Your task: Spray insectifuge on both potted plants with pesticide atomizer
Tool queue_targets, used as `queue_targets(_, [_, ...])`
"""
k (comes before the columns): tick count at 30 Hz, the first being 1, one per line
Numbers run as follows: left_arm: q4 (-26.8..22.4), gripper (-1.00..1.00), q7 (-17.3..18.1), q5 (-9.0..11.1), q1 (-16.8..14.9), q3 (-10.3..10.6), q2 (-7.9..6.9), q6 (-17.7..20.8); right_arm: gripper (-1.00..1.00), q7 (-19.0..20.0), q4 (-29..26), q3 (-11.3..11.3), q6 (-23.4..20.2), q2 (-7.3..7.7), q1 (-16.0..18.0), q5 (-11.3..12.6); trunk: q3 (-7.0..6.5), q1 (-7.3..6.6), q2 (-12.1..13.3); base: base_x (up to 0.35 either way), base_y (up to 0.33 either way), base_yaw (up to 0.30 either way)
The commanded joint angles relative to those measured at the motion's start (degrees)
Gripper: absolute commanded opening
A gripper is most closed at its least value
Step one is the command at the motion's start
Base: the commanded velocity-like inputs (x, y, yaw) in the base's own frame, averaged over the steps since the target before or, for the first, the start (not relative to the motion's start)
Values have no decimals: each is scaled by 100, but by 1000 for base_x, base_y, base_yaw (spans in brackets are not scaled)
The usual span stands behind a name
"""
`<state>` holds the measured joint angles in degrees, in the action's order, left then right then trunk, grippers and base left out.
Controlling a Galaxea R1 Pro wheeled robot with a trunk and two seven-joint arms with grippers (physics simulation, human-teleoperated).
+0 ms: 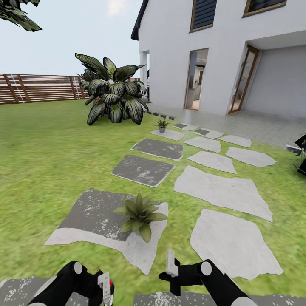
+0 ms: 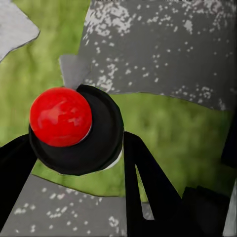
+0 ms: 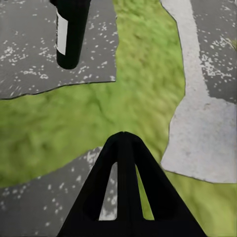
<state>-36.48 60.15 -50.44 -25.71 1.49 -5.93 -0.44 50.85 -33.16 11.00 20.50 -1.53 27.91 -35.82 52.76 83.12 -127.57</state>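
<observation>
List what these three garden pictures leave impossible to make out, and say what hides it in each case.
- Near potted plant, head view: pot hidden under its own leaves.
- Far potted plant, head view: too small for leaf detail.
- Atomizer, left wrist view: body hidden behind its red-topped cap; head view cuts it at the bottom edge.
- Dark object, head view: cut off by the right edge.

2 potted plants [image 1: 139,213], 1 shrub [image 1: 114,95].

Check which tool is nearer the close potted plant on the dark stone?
Roughly even in the head view; right slightly nearer, if either. The left tool sits below-left of the near potted plant, holding the atomizer; the right tool sits below-right, empty.
</observation>
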Motion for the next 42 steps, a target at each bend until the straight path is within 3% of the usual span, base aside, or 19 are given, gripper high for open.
queue_targets(1, [-9, -100, 63, -25, -3, 36, 59, -6, -100, 3, -7, -4, 25, -31, 3, -46, 5, -1, -2, 0, 0, 0])
queue_targets(3, [-9, -100, 101, -32, -4, 82, 174, -8, -100, 3, -7, -2, 24, -104, 4, -46, 5, -1, -2, 0, 0, 0])
queue_targets(6, [-7, -100, 115, -38, -4, 359, 273, 3, -100, 3, -7, 5, 24, -162, 4, -47, 5, -1, -2, 0, 0, 0])
queue_targets(7, [-3, -100, 112, -32, -4, 592, 315, 49, -100, 4, -7, 6, 24, -190, 4, -46, 5, -1, -2, 0, 0, 0])
queue_targets(10, [-7, -100, 105, -31, -4, 692, 381, 149, -100, 4, -7, 7, 24, -211, 4, -42, 5, -1, -2, 0, 0, 0])
queue_targets(18, [-65, -100, 57, -36, -8, 730, 588, 244, -100, 4, -7, 16, 24, -399, 4, -42, 5, -1, -2, 0, 0, 0])
queue_targets(27, [-323, -100, 32, -29, -4, 730, 659, 410, -100, 4, -7, 16, 24, -427, 4, -39, 5, -1, -2, 0, 0, 0])
queue_targets(35, [-334, -100, 23, -35, -4, 729, 862, 413, -100, 4, -7, 16, 27, -496, 4, -39, 5, -1, -2, 0, 0, 0])
queue_targets(42, [-337, -100, 29, -14, -4, 728, 882, 406, -100, 4, -7, 16, 30, -497, 4, -39, 5, -1, -2, 0, 0, 0])
